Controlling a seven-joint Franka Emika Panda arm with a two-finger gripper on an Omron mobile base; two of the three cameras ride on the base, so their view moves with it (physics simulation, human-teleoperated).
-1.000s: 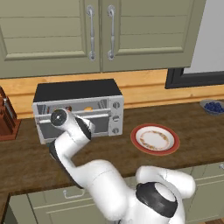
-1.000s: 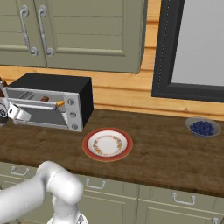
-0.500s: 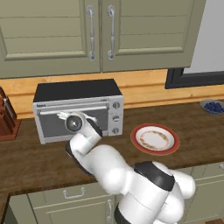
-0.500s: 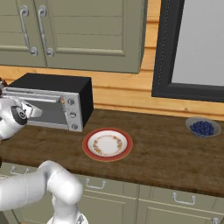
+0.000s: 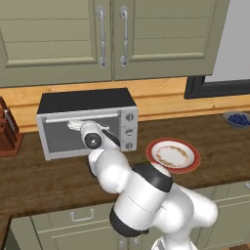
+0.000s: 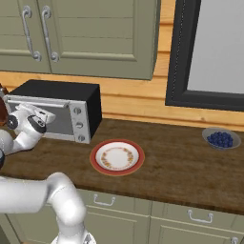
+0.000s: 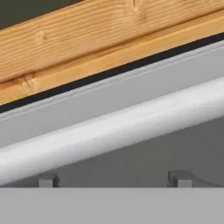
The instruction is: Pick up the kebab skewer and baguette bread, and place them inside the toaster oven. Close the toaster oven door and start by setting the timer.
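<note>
Reaching toward the toaster oven (image 5: 88,129), the robot's hand (image 5: 74,125) sits against the upper part of the closed toaster oven door (image 5: 61,139) in the left base view, just under the bar handle (image 5: 100,115). A red-rimmed plate (image 5: 172,155) lies on the wooden table (image 5: 39,180) well off to the hand's right, and a bowl of blueberries (image 5: 238,118) stands farther right still. A knife block (image 5: 9,134) stands to the hand's left.

From the right base view, the hand (image 6: 44,113) touches the glass front of the toaster oven (image 6: 57,112), with the three knobs (image 6: 79,125) just beyond it to the right. The plate (image 6: 117,157) lies near the oven's right corner; the blueberry bowl (image 6: 220,138) is far along the table (image 6: 181,167).

Seen from the hand view, the bar handle (image 7: 109,131) crosses the picture at a slant, right in front of the hand (image 7: 113,180). Its two fingertips (image 7: 48,180) stand wide apart below the bar, holding nothing.
</note>
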